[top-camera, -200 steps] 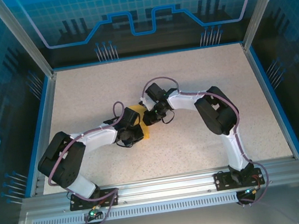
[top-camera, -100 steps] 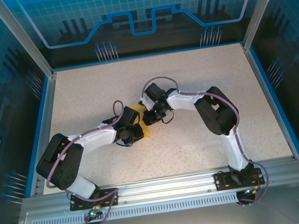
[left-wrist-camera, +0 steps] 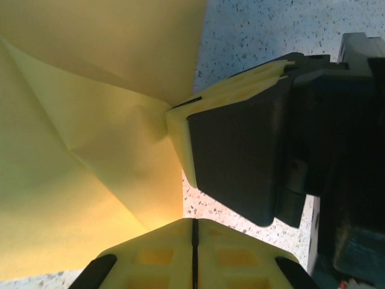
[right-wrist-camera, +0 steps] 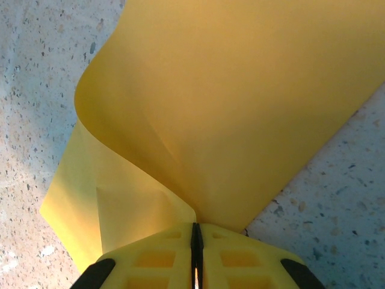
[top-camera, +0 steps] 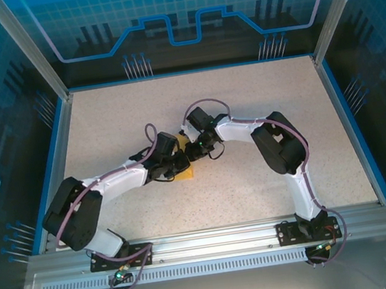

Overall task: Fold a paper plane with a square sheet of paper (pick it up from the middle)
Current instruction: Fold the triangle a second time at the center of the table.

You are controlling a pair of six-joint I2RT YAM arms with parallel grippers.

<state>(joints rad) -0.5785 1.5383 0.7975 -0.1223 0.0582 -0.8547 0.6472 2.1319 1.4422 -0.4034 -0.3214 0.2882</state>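
Note:
The square sheet of paper (right-wrist-camera: 240,108) is orange-yellow, creased and curled up off the table. My right gripper (right-wrist-camera: 194,226) is shut on a folded edge of it, and the paper rises from between the fingertips. In the left wrist view the sheet (left-wrist-camera: 90,150) spreads to the left, with diagonal creases. The right gripper's fingers (left-wrist-camera: 234,156) pinch its corner there. My left gripper (left-wrist-camera: 194,221) is shut just beside the sheet's lower edge, with nothing seen in its seam. From above, the two grippers (top-camera: 181,162) (top-camera: 192,152) meet at mid-table over the paper (top-camera: 186,176).
The speckled table (top-camera: 244,101) stretches around the arms. It is bounded by a blue rim and metal posts (top-camera: 29,52). The arms' elbows stand out to the left (top-camera: 73,211) and right (top-camera: 283,146).
My left gripper has moved up and right, closer to the right gripper, covering more of the paper. The right arm has stayed put, still pinching the sheet.

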